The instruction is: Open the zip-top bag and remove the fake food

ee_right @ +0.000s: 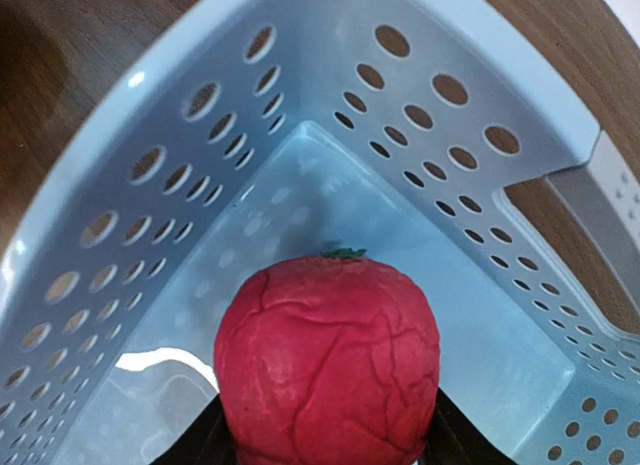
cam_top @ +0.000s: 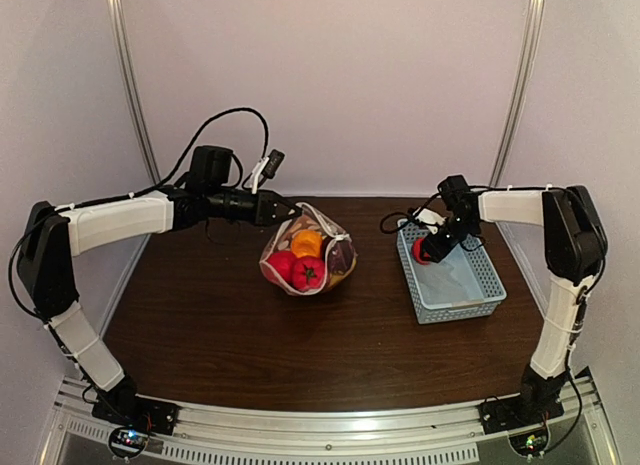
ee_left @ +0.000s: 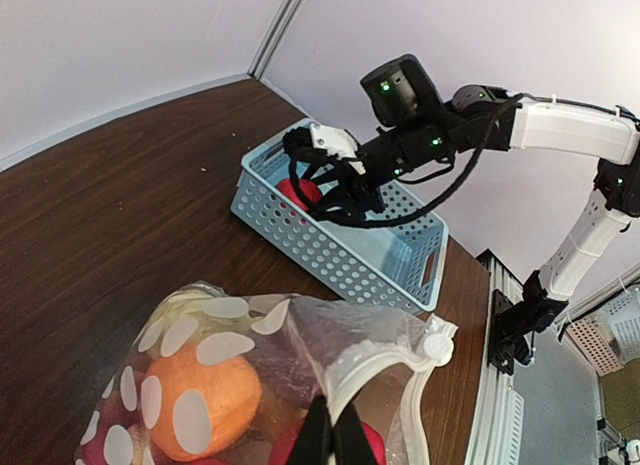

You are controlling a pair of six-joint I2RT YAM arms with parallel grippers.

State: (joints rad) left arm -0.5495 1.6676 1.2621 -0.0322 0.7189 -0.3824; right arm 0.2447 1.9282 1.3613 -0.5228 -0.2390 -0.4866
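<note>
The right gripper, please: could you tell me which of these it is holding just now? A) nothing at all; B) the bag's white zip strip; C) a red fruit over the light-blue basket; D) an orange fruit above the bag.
C: the right gripper is closed on a red fruit above the floor of the light-blue basket, while the left gripper pinches the rim of the zip-top bag.

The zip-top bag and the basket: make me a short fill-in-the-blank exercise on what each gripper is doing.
The right gripper holds a ____ fruit above the light-blue basket's floor.
The zip-top bag is pinched at its white rim by the ____ gripper.
Through the bag's dotted plastic shows an ____ fruit.
Missing: red; left; orange.
</note>
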